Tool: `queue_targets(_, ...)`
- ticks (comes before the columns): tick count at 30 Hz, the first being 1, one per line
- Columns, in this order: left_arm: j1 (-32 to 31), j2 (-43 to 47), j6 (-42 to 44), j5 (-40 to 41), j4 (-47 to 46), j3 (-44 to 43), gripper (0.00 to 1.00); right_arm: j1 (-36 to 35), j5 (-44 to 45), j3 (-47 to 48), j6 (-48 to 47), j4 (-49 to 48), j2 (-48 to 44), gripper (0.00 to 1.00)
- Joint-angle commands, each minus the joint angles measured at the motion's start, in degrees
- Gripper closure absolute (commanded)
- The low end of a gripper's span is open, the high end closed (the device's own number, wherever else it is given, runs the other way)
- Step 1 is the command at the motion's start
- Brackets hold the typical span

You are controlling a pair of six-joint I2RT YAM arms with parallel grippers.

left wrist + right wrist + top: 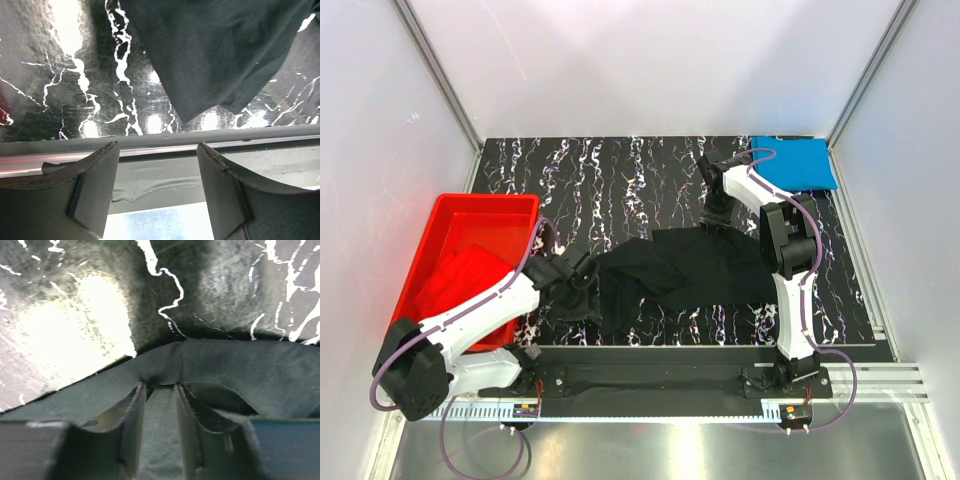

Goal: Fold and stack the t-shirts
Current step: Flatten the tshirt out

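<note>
1. Black soft fabric t-shirt (685, 275): lies crumpled and half spread at mid-bench between the two arms, not yet folded.
2. Right arm's fingers (717, 216): at the shirt's far edge, drawn close together and pinching a small ridge of its hem. Risk: the bite looks shallow, so the cloth may slip out on a lift, or only one layer may come up.
3. Left arm's fingers (578, 290): spread wide and holding nothing, low at the shirt's near left part. Risk: if the right side pulls alone, the shirt probably drags and twists rather than flattening.
4. Grey rail (160, 150) at the near edge of the black white-veined marbled bench (620, 180): a corner of the shirt lies just beside it and could hang over or snag there.
5. Bright blue folded fabric t-shirt (795, 163): in the far right corner, apart from the black one, beyond the right arm.
6. Red rigid plastic tub (450, 208): on the left, just beside the left arm and crowding its swing.
7. Red fabric t-shirt (460, 275): heaped in the tub.
</note>
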State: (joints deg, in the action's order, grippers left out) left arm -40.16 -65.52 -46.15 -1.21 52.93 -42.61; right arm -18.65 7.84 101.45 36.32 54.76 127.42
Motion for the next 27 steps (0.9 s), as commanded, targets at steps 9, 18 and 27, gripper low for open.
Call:
queue_targets(9, -3.3, -1.0, 0.9, 2.4, 1.2, -0.5, 0.33, -0.4, 4.0, 1.0, -0.6, 0.3, -1.4, 0.89)
queue_targets(18, -8.3, -7.2, -2.8, 5.6, 1.1, -2.0, 0.34, -0.5, 5.5, 1.3, -5.8, 3.3, -10.6, 1.00)
queue_targets(27, -12.1, -13.0, -6.1, 8.6, -1.9, -4.4, 0.52, -0.4, 2.6, -4.3, -8.6, 4.4, -21.5, 1.00)
